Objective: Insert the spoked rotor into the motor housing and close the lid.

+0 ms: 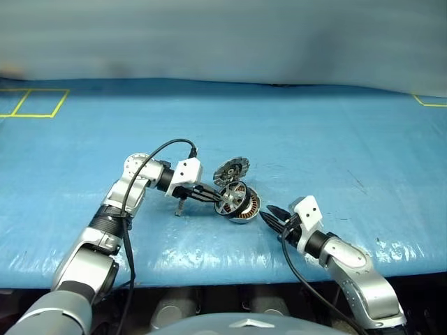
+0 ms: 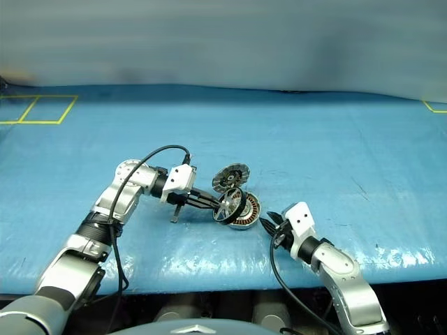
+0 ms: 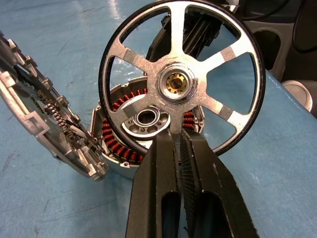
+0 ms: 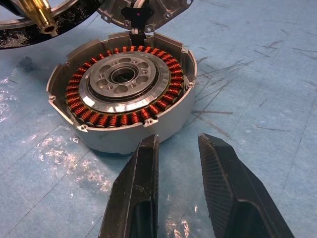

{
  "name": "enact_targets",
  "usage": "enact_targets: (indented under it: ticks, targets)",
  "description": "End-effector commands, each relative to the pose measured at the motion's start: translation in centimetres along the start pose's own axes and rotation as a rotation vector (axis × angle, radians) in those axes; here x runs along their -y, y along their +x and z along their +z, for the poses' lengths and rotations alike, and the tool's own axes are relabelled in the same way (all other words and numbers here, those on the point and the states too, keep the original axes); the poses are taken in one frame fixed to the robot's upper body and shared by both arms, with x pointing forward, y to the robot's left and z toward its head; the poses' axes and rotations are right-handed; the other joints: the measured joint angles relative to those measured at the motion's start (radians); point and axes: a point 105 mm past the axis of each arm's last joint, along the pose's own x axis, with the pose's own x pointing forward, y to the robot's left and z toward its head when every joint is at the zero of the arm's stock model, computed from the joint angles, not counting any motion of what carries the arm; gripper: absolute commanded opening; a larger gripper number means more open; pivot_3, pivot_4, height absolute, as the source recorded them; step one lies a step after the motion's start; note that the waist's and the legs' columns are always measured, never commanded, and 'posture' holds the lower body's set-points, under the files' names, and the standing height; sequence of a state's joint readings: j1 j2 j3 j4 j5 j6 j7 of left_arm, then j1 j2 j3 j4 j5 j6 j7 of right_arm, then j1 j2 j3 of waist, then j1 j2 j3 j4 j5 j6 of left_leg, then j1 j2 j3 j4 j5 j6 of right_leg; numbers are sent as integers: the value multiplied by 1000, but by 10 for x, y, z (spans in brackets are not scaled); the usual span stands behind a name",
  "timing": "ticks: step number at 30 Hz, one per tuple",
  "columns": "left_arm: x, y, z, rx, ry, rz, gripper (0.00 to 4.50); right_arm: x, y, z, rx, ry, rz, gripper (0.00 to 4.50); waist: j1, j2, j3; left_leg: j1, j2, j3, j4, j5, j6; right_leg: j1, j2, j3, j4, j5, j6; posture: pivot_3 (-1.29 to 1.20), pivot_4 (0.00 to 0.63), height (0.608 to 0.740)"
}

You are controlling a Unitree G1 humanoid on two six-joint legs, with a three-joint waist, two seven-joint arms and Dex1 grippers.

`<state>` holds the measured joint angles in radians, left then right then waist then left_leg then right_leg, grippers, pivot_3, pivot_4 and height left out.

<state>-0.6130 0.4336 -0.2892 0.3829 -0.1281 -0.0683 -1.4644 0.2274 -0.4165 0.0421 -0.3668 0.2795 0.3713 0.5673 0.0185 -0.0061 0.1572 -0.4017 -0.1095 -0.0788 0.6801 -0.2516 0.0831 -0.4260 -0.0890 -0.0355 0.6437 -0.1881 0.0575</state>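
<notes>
My left gripper (image 1: 219, 200) is shut on the spoked rotor (image 3: 177, 82), pinching its dark rim and one silver spoke. The rotor is held on edge, just above and beside the open motor housing (image 4: 124, 89). The housing lies on the blue table with its copper windings and silver centre showing. The lid (image 1: 231, 168) stands tilted open at the housing's far rim, patterned face showing. My right gripper (image 4: 179, 144) is open with nothing between its fingers. It rests low on the table right of the housing (image 1: 246, 208), close to its wall and pointing at it.
The blue sheet (image 1: 335, 153) covers the whole table, and its front edge runs just below my arms. Yellow tape squares (image 1: 35, 103) mark the far left, and another yellow mark (image 1: 429, 102) sits at the far right. A grey wall rises behind the table.
</notes>
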Motion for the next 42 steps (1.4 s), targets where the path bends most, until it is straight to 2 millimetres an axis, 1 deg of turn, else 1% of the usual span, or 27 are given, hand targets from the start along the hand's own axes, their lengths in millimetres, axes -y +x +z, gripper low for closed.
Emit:
enact_targets:
  ticks: [1,9,18,29,30,31,34,42]
  targets:
    - [-10,2,7,-3,44,29,14,-1,0,9,40,-25,-1,1305,1,0,0,0,0,0,0,0,0,0,0,0,0,0,0,0,150,740]
    - [-11,11,5,-22,73,21,14,-2,2,9,40,-27,0,1305,0,0,0,0,0,0,0,0,0,0,0,0,0,0,0,0,150,740]
    - [-11,12,-2,-65,95,19,14,-3,2,9,39,-27,-2,1305,0,0,0,0,0,0,0,0,0,0,0,0,0,0,0,0,150,740]
    - [-14,13,-4,-86,124,27,14,-3,2,10,39,-30,-6,1305,0,0,0,0,0,0,0,0,0,0,0,0,0,0,0,0,150,740]
    - [-15,13,-3,-87,131,34,545,-3,2,10,39,-30,-6,1305,0,0,0,0,0,0,-1,0,0,0,0,0,0,0,0,0,150,740]
    - [-16,14,-3,-87,142,42,757,-3,2,10,39,-29,-6,1305,0,0,0,0,0,0,-1,0,0,0,0,0,0,0,0,0,150,740]
    - [-18,15,-2,-78,161,55,1718,-3,2,10,39,-31,-6,1305,0,0,0,0,0,0,-1,0,0,0,0,0,0,0,0,0,150,740]
    - [-15,11,3,-25,149,48,1718,-3,2,12,44,-38,-9,1305,1,0,0,0,0,0,-1,0,0,0,0,0,-1,0,0,0,150,740]
